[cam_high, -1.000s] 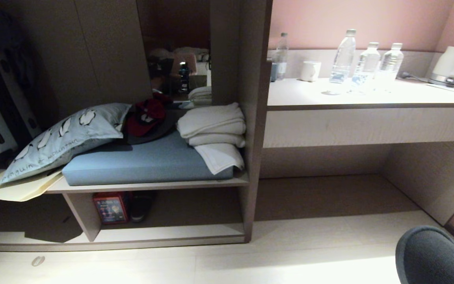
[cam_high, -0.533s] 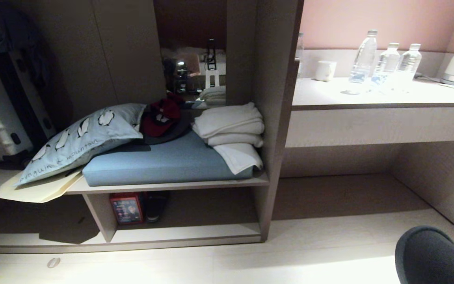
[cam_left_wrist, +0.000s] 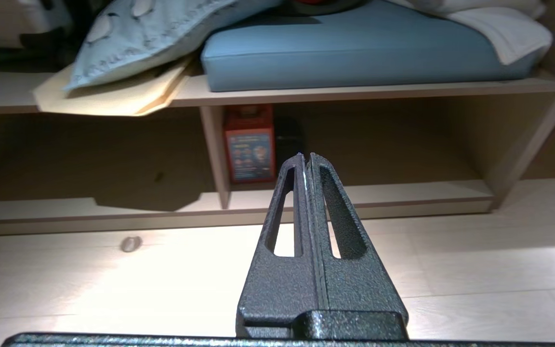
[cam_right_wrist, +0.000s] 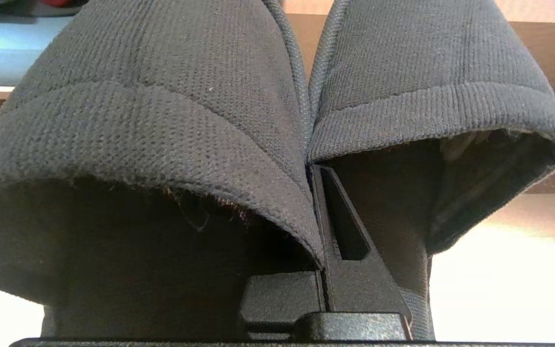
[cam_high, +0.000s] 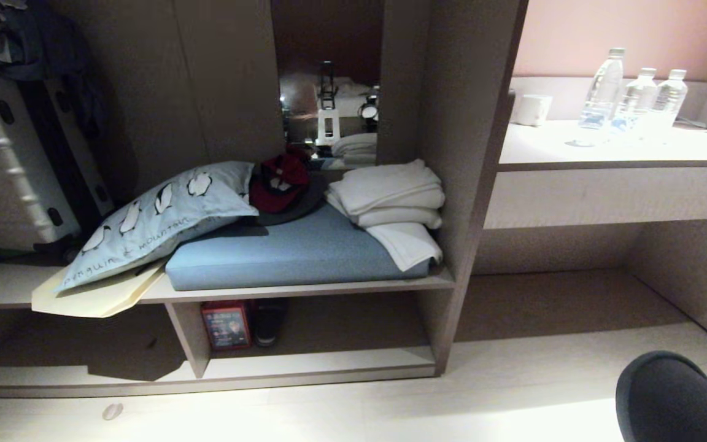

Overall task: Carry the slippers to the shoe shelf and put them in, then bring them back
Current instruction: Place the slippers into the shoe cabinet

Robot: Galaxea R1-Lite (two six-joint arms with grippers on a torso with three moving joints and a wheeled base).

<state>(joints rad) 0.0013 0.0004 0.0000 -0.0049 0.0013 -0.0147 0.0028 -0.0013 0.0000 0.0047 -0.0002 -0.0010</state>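
The pair of dark slippers (cam_high: 672, 399) hangs at the lower right of the head view, toes pointing away from me. In the right wrist view the slippers (cam_right_wrist: 162, 120) fill the picture side by side. My right gripper (cam_right_wrist: 313, 168) is shut on their two touching inner walls, with one finger (cam_right_wrist: 350, 270) showing inside the right slipper. The shoe shelf (cam_high: 329, 363) is the low open compartment under the blue cushion, to the left of the slippers. My left gripper (cam_left_wrist: 306, 156) is shut and empty, held above the floor and pointing at the shoe shelf (cam_left_wrist: 403, 193).
A red box (cam_high: 226, 325) and a dark shoe-like thing (cam_high: 269, 322) stand at the shelf's left end. On the bench above lie a penguin pillow (cam_high: 157, 215), a red cap (cam_high: 280, 181) and folded towels (cam_high: 390, 196). A desk (cam_high: 611, 153) with bottles stands to the right.
The whole scene has slid to the right in the head view, so the camera has moved. The slippers keep their place at the lower right corner.
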